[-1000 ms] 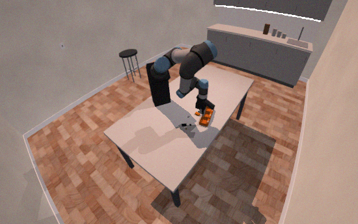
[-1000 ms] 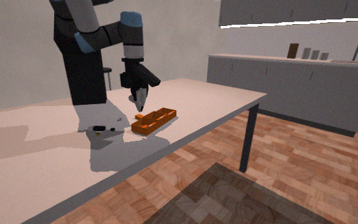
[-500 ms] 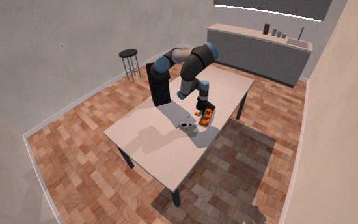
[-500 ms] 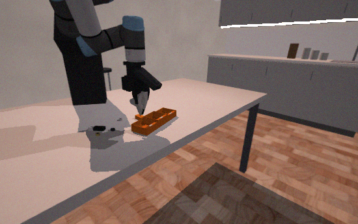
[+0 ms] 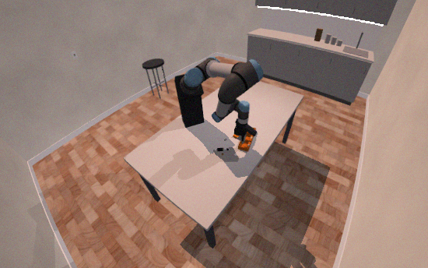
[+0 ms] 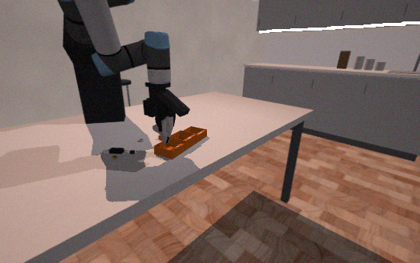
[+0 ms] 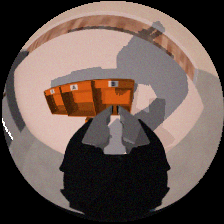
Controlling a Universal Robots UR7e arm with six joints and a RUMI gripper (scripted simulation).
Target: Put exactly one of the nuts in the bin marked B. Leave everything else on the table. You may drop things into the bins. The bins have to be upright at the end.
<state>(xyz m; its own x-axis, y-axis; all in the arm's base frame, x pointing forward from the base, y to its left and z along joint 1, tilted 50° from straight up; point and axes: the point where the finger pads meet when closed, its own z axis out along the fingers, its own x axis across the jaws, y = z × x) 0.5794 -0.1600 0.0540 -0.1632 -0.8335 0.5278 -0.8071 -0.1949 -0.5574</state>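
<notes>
The orange bin marked B (image 5: 243,148) (image 6: 163,152) (image 7: 127,83) is upright, the end compartment of a joined row. My gripper (image 5: 243,139) (image 6: 167,141) (image 7: 114,106) is shut, pointing down, with its tips low over bin B near its inner wall. I cannot tell whether a tiny nut is between the dark tips. Small parts lie on the table beside the row: a silver piece (image 5: 225,139) (image 6: 140,140), a brass-coloured piece (image 5: 222,154) (image 6: 114,157) and a small black piece (image 5: 227,149) (image 6: 132,152). They are too small to tell which are nuts.
A larger black block (image 5: 220,149) (image 6: 115,150) lies among the small parts. The bin marked A (image 7: 80,102) adjoins bin B, with another bin (image 7: 55,102) beyond it. A small orange object (image 7: 88,119) lies close beside the row. The table's long edge runs beyond the bins.
</notes>
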